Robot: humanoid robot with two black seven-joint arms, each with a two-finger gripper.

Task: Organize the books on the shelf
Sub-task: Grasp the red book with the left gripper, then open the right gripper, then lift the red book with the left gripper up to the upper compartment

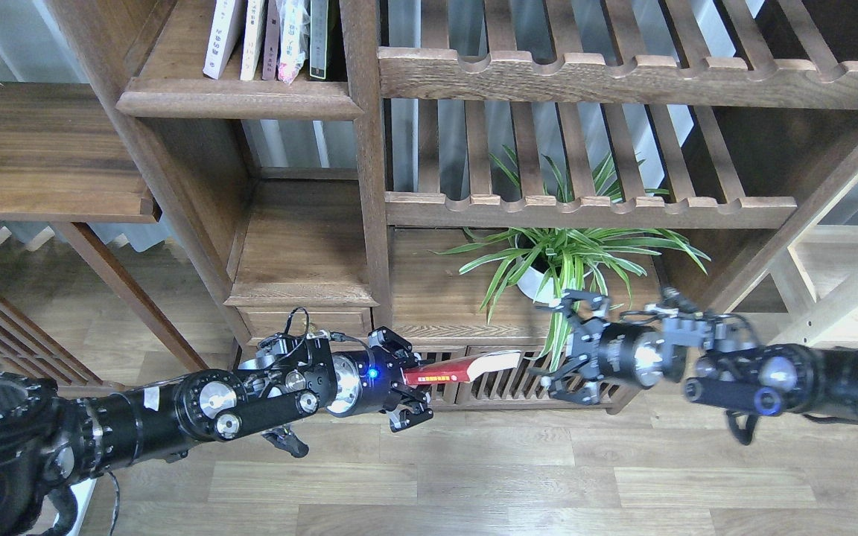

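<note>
The left gripper point(408, 387) clamps the red book point(459, 368) low at centre; the right gripper point(564, 356) hangs spread wide at its 3 o'clock, apart. Best raise the book toward 11 o'clock, spine upright, clearing the shelf point(239, 97) lip beside the standing books point(269, 41).

home | wooden shelving point(369, 186); potted plant point(563, 260); plank floor point(518, 476)

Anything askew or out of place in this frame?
The red book hangs in mid-air, clamped at one end by the left gripper, its free end tilted up. The right gripper is open, apart from it.
</note>
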